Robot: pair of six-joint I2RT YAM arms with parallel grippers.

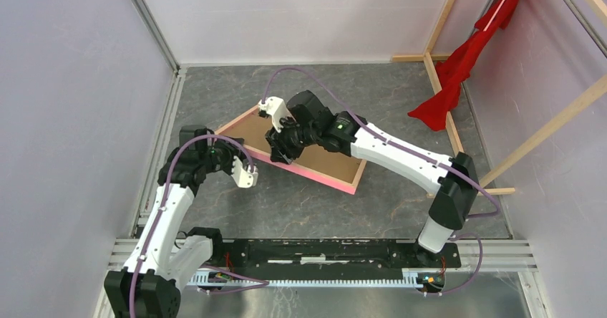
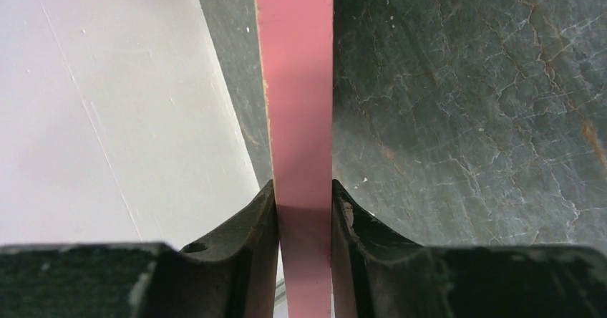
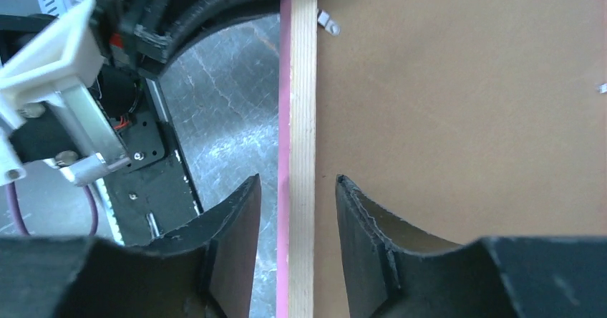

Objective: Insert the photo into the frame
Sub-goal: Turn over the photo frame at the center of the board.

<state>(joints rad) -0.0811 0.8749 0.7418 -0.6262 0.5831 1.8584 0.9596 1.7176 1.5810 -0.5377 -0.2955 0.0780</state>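
1. A thin rectangular picture frame (image 2: 297, 82), bright pink on its edge and pale tan wood on its back, is held back-up above the dark grey marbled table (image 1: 300, 210), set at a slant towards the left of the middle.
2. The photo (image 3: 465, 153) sits inside the frame, and only its plain brown hardboard back shows. The printed side is out of sight.
3. The left gripper (image 2: 303, 189) is at the frame's near-left end. Its jaws are closed onto the pink rail, with both black fingers (image 2: 261, 218) pressed against the rail's sides.
4. The right gripper (image 3: 297, 185) hangs over the frame's near rail, further along from the left one. Its jaws are partly apart and straddle the tan wood strip, with a gap on each side, so it holds nothing.
5. In the right wrist view, one finger is over the table and the other over the hardboard.
6. A small metal clip (image 3: 326, 23) sits on the hardboard just beside the wood strip.
7. At the far right a red cloth (image 1: 458, 74) hangs by bare wooden beams (image 1: 544, 133), well apart from the frame.
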